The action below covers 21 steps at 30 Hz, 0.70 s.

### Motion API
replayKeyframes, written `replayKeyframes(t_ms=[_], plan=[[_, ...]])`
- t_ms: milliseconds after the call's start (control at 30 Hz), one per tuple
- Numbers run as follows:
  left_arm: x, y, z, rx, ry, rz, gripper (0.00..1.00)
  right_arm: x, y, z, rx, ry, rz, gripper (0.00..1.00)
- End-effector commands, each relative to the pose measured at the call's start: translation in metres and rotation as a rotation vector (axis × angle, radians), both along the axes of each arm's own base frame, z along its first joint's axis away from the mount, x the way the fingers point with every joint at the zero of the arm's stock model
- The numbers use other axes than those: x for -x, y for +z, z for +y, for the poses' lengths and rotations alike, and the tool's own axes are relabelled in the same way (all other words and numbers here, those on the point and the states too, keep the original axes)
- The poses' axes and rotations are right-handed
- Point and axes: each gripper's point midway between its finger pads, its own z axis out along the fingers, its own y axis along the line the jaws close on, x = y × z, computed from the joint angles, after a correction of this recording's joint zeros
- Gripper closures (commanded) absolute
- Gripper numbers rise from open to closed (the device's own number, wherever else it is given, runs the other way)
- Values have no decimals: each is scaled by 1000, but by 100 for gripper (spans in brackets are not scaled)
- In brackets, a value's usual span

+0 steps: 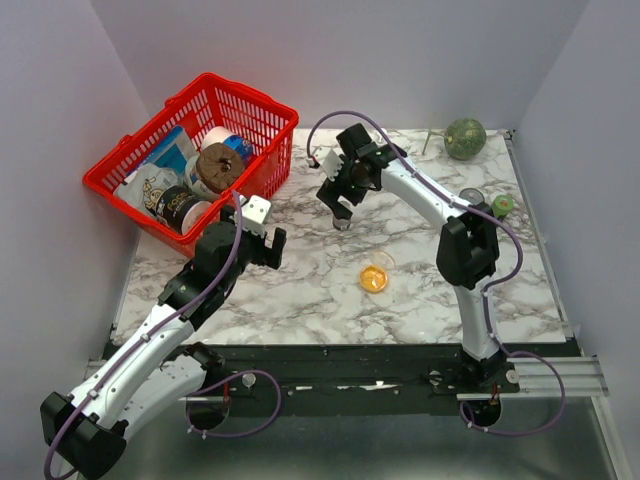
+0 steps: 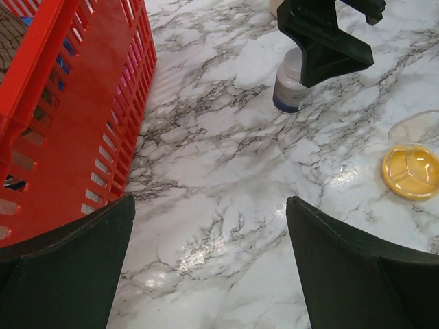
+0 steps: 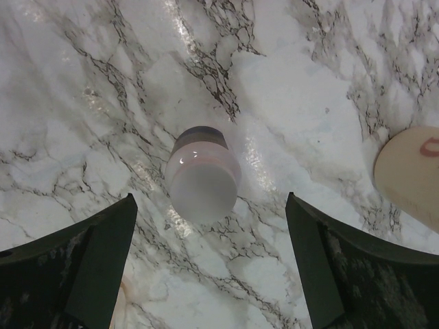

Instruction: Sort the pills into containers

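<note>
A small white pill bottle [image 1: 342, 222] with a white cap and dark label band stands upright on the marble table [image 1: 300, 290]. My right gripper [image 1: 343, 207] hovers just above it, open; in the right wrist view the bottle [image 3: 204, 175] sits ahead of and between the open fingers [image 3: 209, 267], untouched. A shallow orange dish [image 1: 376, 276] stands with its clear lid open. My left gripper [image 1: 270, 245] is open and empty beside the red basket. The left wrist view [image 2: 209, 260] shows the bottle [image 2: 290, 86] and the orange dish [image 2: 410, 171] ahead.
A red basket [image 1: 120, 190] full of cans and packets stands at the back left, close to my left gripper [image 2: 75, 116]. A green melon [image 1: 465, 137] lies at the back right. A small green item [image 1: 502, 205] sits near the right arm. A beige round object [image 3: 411, 175] lies at the back middle.
</note>
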Motion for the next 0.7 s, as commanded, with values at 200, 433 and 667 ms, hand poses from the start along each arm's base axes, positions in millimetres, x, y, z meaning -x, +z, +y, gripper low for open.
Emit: replayKeyframes(t_ms=[200, 433, 667], plan=[[-1, 5, 6, -2, 13, -21, 1, -1, -16, -3, 46, -33, 27, 7], [-2, 5, 6, 6, 11, -20, 1, 2, -20, 1, 32, -29, 56, 15], [-2, 7, 7, 13, 9, -22, 1, 5, -21, 4, 17, -25, 75, 34]])
